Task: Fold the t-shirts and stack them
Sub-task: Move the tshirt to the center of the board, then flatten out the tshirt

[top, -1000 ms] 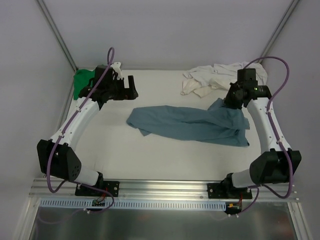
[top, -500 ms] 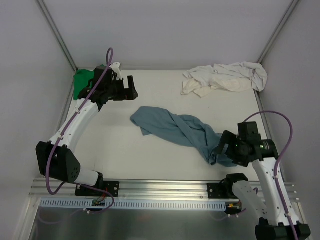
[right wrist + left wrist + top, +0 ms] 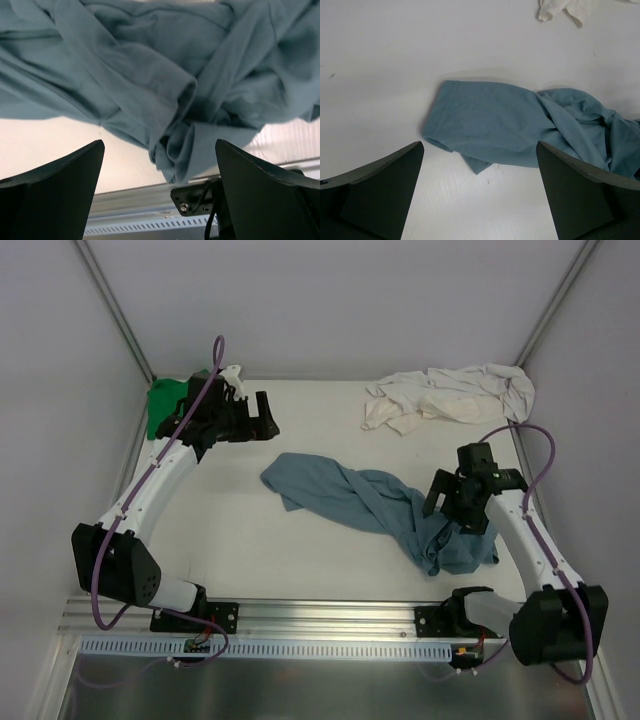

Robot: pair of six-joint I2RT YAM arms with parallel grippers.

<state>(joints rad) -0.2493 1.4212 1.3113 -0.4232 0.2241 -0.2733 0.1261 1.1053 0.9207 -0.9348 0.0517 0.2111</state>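
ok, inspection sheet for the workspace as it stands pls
surface: white table, matte, a few small dark marks seen
job's things: blue shirt crumpled, running from centre to the near right; cream shirt bunched far right; green shirt far left, partly behind the left arm; none folded or stacked
clutter: nothing seen
grippers: left gripper open, holds nothing; right gripper open above the blue shirt's bunched end, holds nothing
cables: purple cables loop along both arms, off the shirts
surroundings: grey walls; metal rail at the near edge

No legible text, labels, brands, numbers or signs in any view.
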